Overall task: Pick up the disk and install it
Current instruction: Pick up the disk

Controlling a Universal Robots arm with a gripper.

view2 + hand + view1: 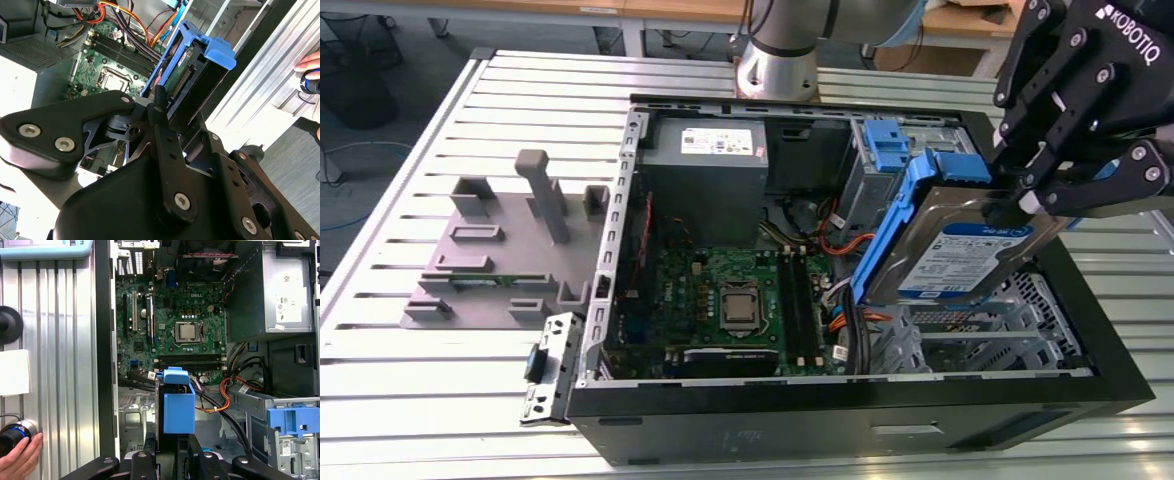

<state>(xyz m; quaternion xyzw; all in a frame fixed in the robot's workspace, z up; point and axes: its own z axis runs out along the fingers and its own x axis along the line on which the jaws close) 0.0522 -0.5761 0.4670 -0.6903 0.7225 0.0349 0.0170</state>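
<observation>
End effector (1011,207) clamps flat silver disk (963,255), blue plastic rails (894,222), tilted above open black case (854,425).

Looks like a robotics lab or workshop. Ribbed aluminium table (400,400) carrying an open desktop computer case (854,428) and a grey plastic fixture (494,250). Robot arm (781,50) standing at the table's far side in the exterior view, gripper (1011,206) clamped on the disk (961,252) above the case. Wooden workbenches (667,10) and bare grey floor (414,60) behind. Person's hand (17,460) against a dark cylinder (11,436) on the table.
</observation>
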